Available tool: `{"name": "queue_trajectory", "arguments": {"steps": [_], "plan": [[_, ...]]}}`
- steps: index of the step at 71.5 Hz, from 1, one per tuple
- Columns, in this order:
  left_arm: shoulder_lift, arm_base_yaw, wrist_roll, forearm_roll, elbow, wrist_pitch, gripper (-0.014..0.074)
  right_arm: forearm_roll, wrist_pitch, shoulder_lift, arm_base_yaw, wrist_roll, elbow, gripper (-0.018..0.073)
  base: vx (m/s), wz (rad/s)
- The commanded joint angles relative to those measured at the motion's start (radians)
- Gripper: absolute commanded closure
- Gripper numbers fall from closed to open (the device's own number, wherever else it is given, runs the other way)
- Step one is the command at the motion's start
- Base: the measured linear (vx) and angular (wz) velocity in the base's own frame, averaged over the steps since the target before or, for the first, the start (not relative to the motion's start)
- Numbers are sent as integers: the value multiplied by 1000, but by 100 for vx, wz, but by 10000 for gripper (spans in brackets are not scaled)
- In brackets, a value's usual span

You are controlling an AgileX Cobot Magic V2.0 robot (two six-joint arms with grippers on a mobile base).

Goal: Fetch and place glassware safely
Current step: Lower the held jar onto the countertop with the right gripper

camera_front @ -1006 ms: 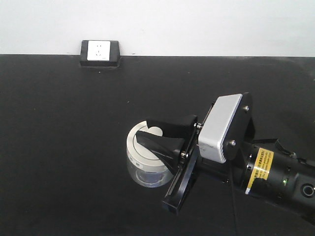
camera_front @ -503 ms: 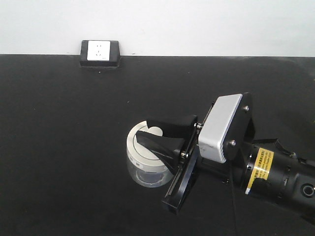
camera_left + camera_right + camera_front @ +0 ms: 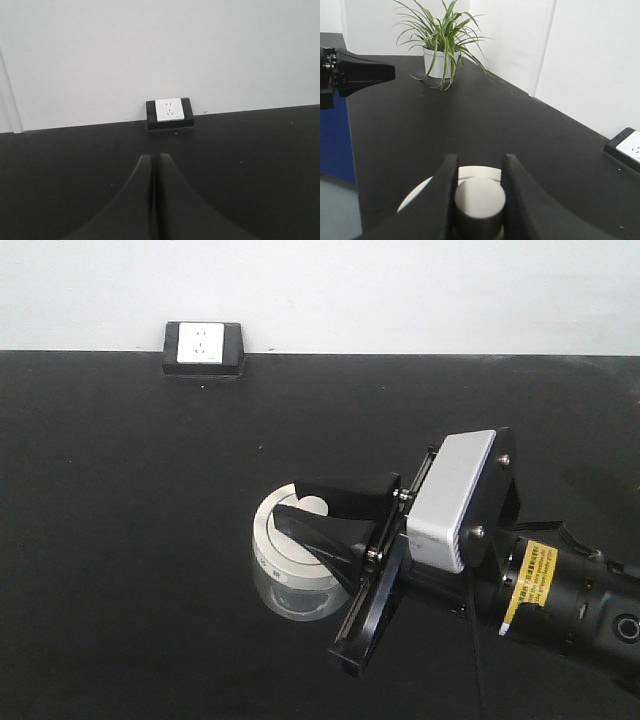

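Note:
The glassware (image 3: 283,558) is a squat clear jar with a cream-white lid, held above the black table (image 3: 120,500) just left of centre. My right gripper (image 3: 288,498) reaches in from the right, and its black fingers are shut on the lid's central knob (image 3: 480,200). In the right wrist view the knob fills the gap between the fingers of the right gripper (image 3: 480,159), and the lid (image 3: 417,197) shows on either side. My left gripper (image 3: 154,157) is shut with nothing in it, pointing at the back wall above bare table. Its tip (image 3: 365,74) also shows at the left of the right wrist view.
A white power socket in a black frame (image 3: 204,346) sits against the back wall, also seen from the left wrist (image 3: 169,111). A potted spider plant (image 3: 442,47) stands at the table's far end. The table's edge and a blue panel (image 3: 332,135) lie at the left.
The right gripper and the jar have barely moved. The grip on the knob is unchanged.

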Motion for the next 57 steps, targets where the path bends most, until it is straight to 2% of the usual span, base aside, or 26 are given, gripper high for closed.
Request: {"name": "queue_trajectory", "arguments": {"steps": [1, 14, 23, 42, 47, 57], "plan": [[2, 0, -8, -6, -29, -71, 603, 55, -49, -29, -3, -7, -29, 560, 0, 0], [2, 0, -8, -6, -29, -71, 603, 57, -17, -2, -3, -74, -29, 560, 0, 0], [2, 0, -8, -6, -29, -71, 603, 64, -63, 32, -28, -84, -29, 560, 0, 0], [2, 0, -8, -6, -29, -71, 603, 55, -306, 146, -224, -61, -36, 560, 0, 0], [2, 0, -8, -6, -29, -71, 603, 24, -345, 185, -277, -55, -50, 560, 0, 0], [2, 0, -8, -6, -29, -71, 603, -86, -389, 277, -335, -55, -119, 560, 0, 0]]}}
